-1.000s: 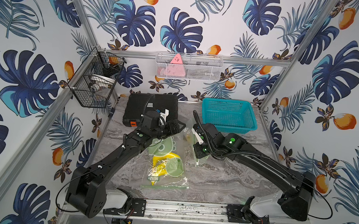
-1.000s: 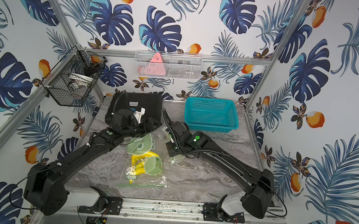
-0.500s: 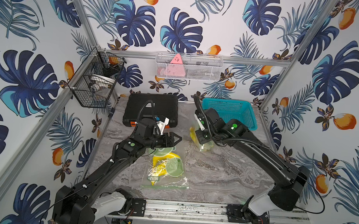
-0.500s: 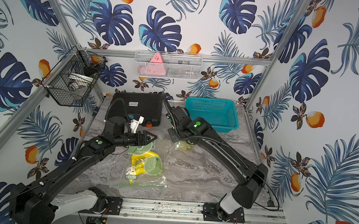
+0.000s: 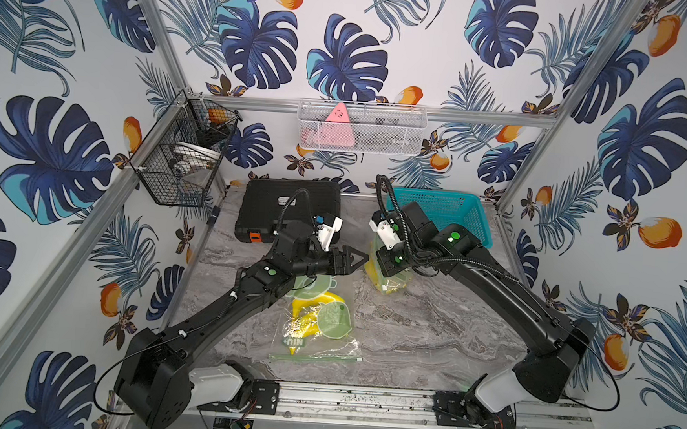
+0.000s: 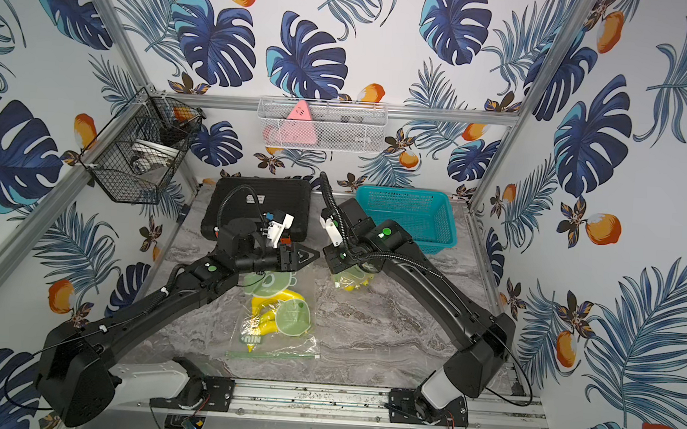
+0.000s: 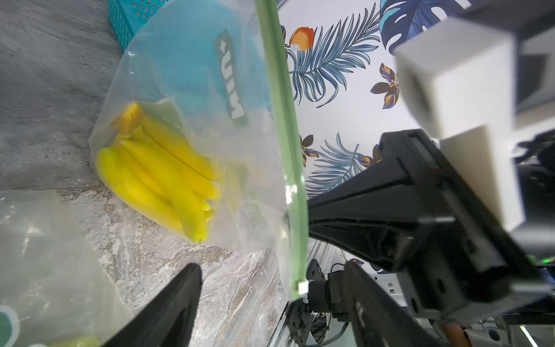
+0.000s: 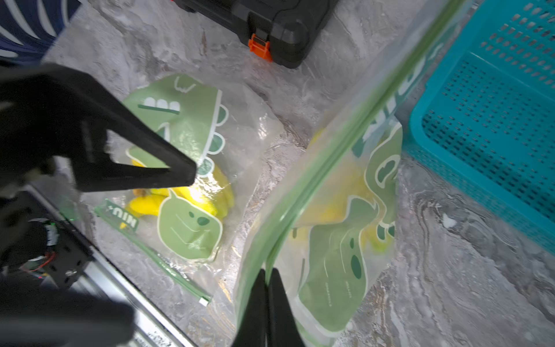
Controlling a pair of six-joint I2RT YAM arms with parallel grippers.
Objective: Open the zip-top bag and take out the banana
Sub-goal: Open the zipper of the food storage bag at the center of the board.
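1. The bag (image 7: 195,90) stands on edge on the surface (image 5: 428,331), just in front of the teal basket (image 5: 448,211). Its green zip strip (image 7: 283,120) is at the top. I cannot tell whether the strip is sealed all along.
2. The bananas (image 7: 159,177) lie bunched in the bottom of the bag, down on the surface. In both top views they are only a yellow patch under the right arm.
3. The right claw (image 8: 266,275) is pressed together on the zip strip, pinching it. From above, its wrist hides the claw.
4. The left claw (image 5: 355,259) is spread, on the side of the bag away from the basket. In the left wrist view the strip's white slider (image 7: 302,288) shows between the fingers; whether it touches them is unclear.
5. A second bag (image 5: 318,324) lies flat, well in front of the basket. Green printed shapes cover part of its fruit, and the left arm hides its far end.
6. A black case (image 5: 269,203) sits beside the basket, one corner behind the left wrist.
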